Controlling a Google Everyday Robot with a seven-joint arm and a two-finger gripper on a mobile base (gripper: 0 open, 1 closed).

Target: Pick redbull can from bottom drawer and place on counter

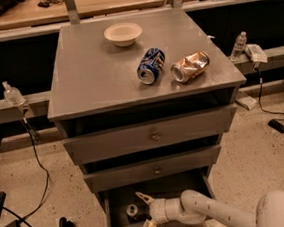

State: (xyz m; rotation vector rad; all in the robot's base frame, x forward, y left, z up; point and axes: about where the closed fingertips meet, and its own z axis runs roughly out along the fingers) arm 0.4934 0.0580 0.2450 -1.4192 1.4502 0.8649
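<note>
The bottom drawer (107,215) is pulled open at the foot of the grey cabinet. The redbull can (132,210) stands inside it at the left, and only its silver top shows. My gripper (141,215) reaches into the drawer from the right. It is open, with one pale fingertip (139,195) behind the can and the other in front of it. The can's top sits just left of the gap between the fingers. The counter (93,75) is the flat grey top of the cabinet.
On the counter lie a white bowl (123,33), a dented blue can (150,66) and a crushed gold-silver can (190,66). The two upper drawers (154,136) with knobs are partly open. Cables and a plastic bottle (239,45) lie beside the cabinet.
</note>
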